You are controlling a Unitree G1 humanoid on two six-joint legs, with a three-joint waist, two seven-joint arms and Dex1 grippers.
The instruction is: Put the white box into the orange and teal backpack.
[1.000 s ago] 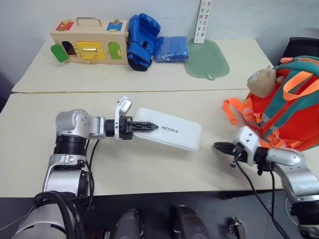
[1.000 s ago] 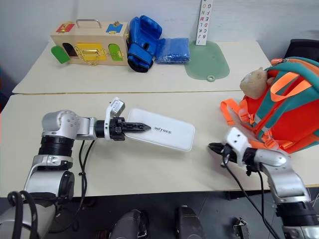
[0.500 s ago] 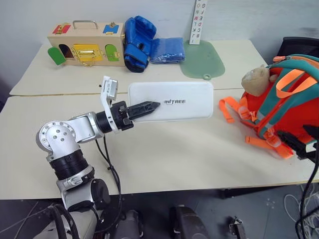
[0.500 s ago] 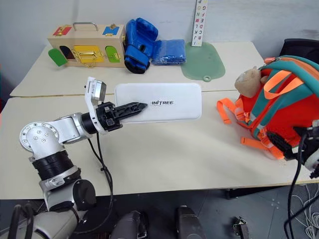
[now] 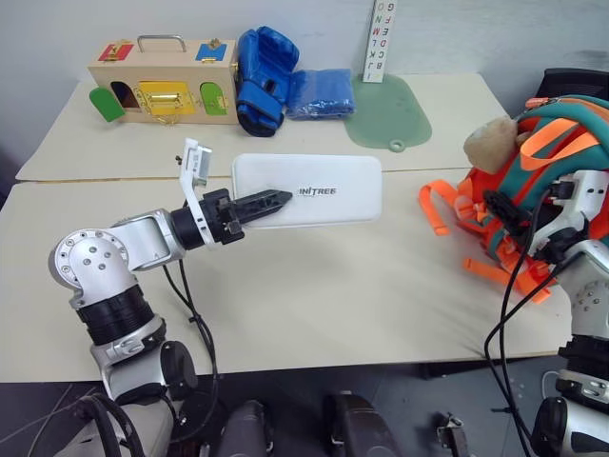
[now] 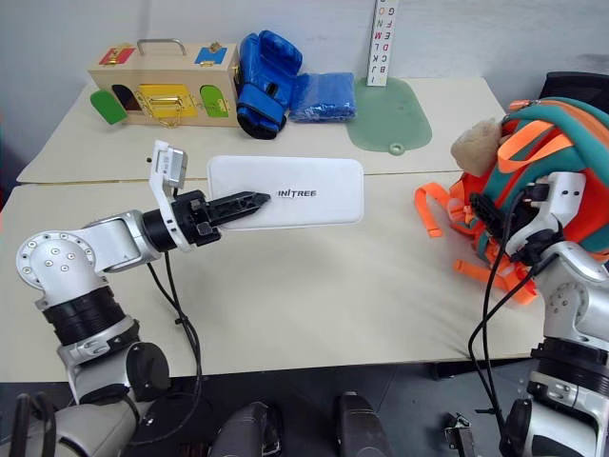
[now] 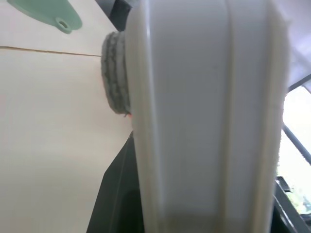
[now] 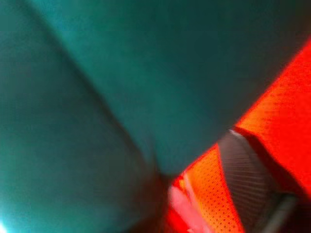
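Observation:
My left gripper [image 5: 284, 198] is shut on the left end of the white box [image 5: 328, 188], a flat case with dark lettering. It holds the box lifted above the near table [image 5: 314, 295], long side pointing toward the right. The left wrist view looks along the box's edge [image 7: 209, 121]. The orange and teal backpack [image 5: 563, 157] stands at the table's right end with a tan plush toy [image 5: 490, 145] on it. My right gripper [image 5: 504, 217] is up against the backpack's front, and teal and orange fabric [image 8: 121, 87] presses close in the right wrist view. A gap of bare table separates box and backpack.
On the far table stand a wooden box with coloured doors [image 5: 162, 81], a blue boxing glove [image 5: 262, 76], a blue folded cloth [image 5: 325, 92], a green mat [image 5: 392, 109] and an upright letter strip [image 5: 378, 43]. Orange straps [image 5: 442, 205] trail from the backpack onto the near table.
The left gripper has lifted the white box off the table and swung it up, facing me. The right gripper rose from the table's front and moved right, onto the backpack.

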